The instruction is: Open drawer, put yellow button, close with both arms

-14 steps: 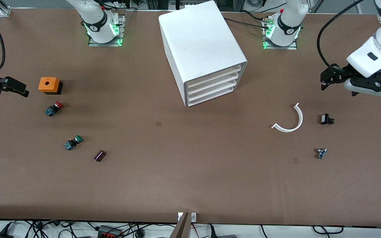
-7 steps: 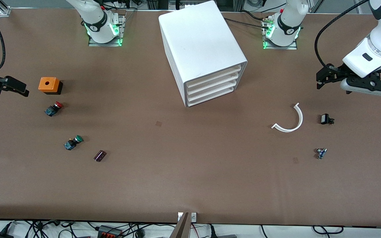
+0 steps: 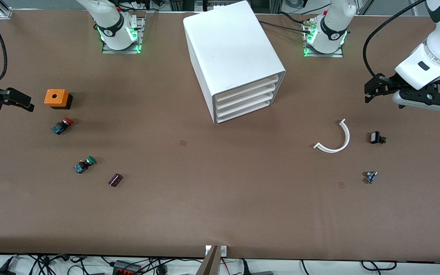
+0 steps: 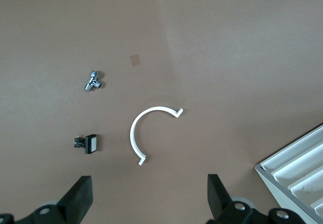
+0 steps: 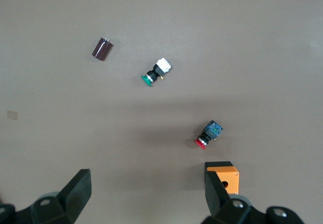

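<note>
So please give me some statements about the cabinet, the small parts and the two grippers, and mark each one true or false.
1. All four drawers of the white cabinet are shut. True.
2. The left gripper holds the white curved piece. False: it is open and empty above the table; the piece lies on the table.
3. The red-capped switch lies nearer to the front camera than the orange box. True.
4. The right gripper is shut on the green-capped switch. False: it is open and holds nothing.
</note>
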